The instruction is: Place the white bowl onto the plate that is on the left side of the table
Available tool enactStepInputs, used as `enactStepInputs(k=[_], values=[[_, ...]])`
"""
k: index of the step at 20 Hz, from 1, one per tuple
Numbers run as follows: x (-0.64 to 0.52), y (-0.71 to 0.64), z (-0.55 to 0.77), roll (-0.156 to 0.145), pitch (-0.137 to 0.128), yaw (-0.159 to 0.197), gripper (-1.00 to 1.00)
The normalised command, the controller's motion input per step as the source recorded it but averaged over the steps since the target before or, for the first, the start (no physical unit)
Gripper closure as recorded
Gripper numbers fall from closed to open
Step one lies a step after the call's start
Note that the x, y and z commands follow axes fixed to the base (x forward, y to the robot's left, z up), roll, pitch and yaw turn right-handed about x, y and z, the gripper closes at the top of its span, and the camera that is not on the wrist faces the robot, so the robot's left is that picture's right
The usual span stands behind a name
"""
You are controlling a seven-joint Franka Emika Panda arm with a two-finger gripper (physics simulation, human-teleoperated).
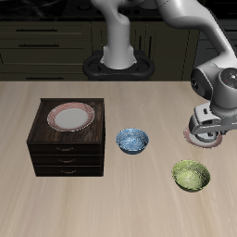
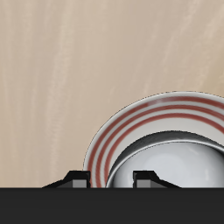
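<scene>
The white bowl [image 2: 175, 166] sits on the plate [image 2: 114, 140]; the gripper [image 1: 205, 135] hovers above, jaw state unclear.

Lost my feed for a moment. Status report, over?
Gripper low over pink-rimmed plate, jaw state unclear. Small glossy white bowl sits within plate rim. Nothing in the way.

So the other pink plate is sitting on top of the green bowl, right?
Not quite. The exterior view shows that other pink plate sitting on top of the dark wooden drawer cabinet, not on the green bowl. The green bowl sits by itself on the table, nearer the front edge.
</scene>
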Motion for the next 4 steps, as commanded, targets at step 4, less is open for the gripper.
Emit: enactStepInputs(k=[4], values=[[-0.18, 0.03, 0.20, 0.030, -0.046, -0.018, -1.00]])
